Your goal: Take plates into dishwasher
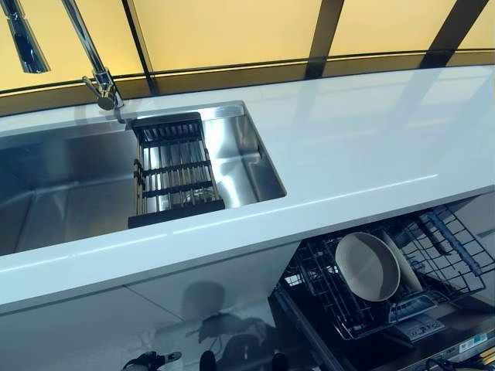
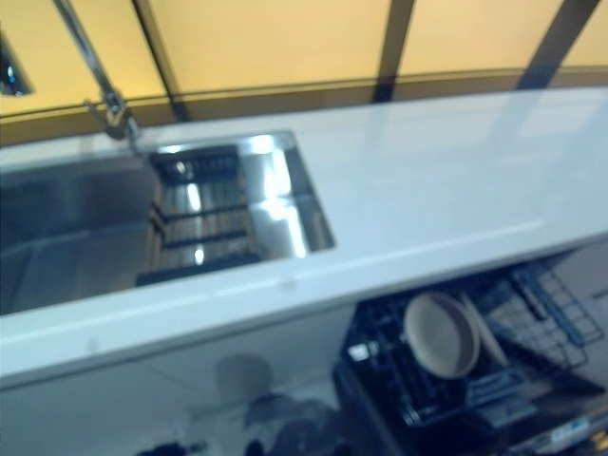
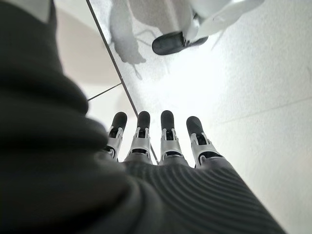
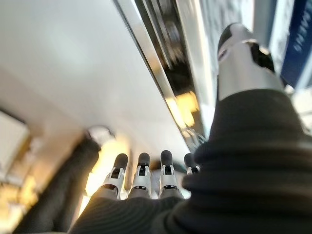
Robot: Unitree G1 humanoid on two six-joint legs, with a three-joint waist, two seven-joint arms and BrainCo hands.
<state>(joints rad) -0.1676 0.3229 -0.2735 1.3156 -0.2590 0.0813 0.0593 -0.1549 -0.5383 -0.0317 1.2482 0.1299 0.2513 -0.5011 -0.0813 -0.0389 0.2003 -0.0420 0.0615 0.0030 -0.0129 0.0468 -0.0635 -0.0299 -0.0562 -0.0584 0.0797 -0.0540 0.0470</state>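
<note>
Two beige plates (image 1: pixel 367 267) stand on edge side by side in the pulled-out dishwasher rack (image 1: pixel 452 239), below the counter at the lower right. The front plate (image 2: pixel 442 334) faces me; a second one (image 1: pixel 407 263) leans just behind it. Only my left hand shows in the eye views, at the bottom edge. In the left wrist view my left hand (image 3: pixel 168 139) hangs over a pale floor, fingers straight and holding nothing. My right hand (image 4: pixel 142 175) is seen in its own wrist view beside the white counter front, fingers straight and likewise without anything in them.
A white countertop (image 1: pixel 371 139) runs across the view. A steel sink (image 1: pixel 62 185) sits at the left with a black drying rack (image 1: pixel 174 170) inside and a tap (image 1: pixel 97 69) behind it. White cabinet fronts (image 1: pixel 116 317) lie under the counter.
</note>
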